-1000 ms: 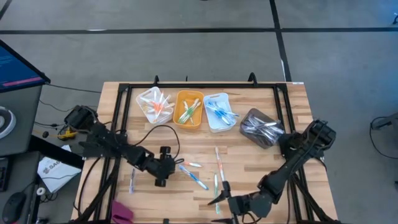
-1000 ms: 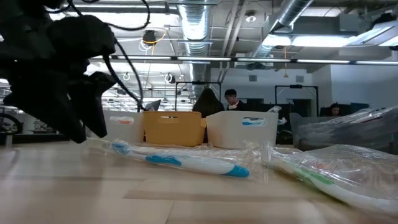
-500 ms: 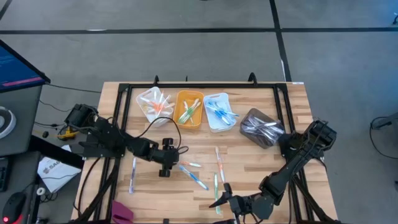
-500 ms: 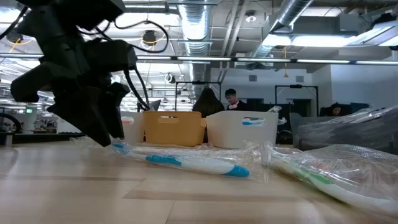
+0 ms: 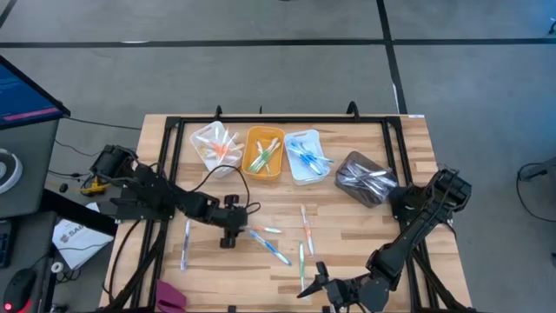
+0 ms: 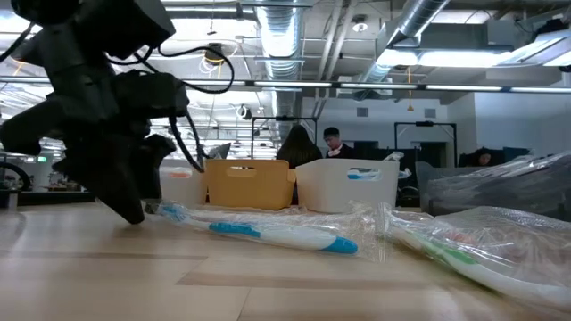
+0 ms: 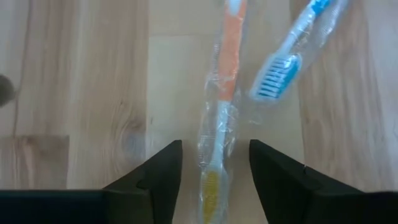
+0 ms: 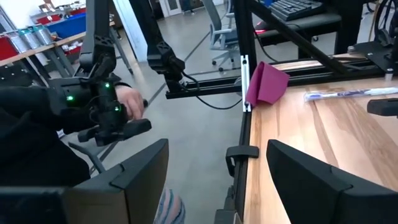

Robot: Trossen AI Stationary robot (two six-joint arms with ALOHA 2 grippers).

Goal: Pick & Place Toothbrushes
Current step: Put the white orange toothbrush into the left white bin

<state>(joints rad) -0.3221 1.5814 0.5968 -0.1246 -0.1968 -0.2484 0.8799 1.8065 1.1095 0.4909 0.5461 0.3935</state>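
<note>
Several wrapped toothbrushes lie flat on the wooden table (image 5: 373,235) between the arms, among them a blue one (image 5: 276,250) and a green one (image 5: 301,259). My left gripper (image 5: 228,239) points down near the table's middle and is open. In the left wrist view its fingers (image 7: 158,168) stand on either side of an orange-and-white toothbrush (image 7: 227,68), with gaps on both sides. A blue brush head (image 7: 273,81) lies beside it. The low view shows this gripper (image 6: 134,209) down at the table top beside a blue-and-white toothbrush (image 6: 268,234). My right gripper (image 5: 313,280) waits open at the near edge.
Along the far side stand a clear bin with orange-pink brushes (image 5: 215,146), an orange bin (image 5: 263,154), a white bin with blue brushes (image 5: 306,156) and a grey bin with plastic-wrapped brushes (image 5: 365,178). One toothbrush (image 5: 185,245) lies apart at the left. A magenta cloth (image 8: 267,84) sits at the near-left corner.
My left gripper has moved a short way toward the far edge and come down until its tips are at the table top by the toothbrushes. My right gripper has drawn back slightly toward the near edge. No toothbrush has moved.
</note>
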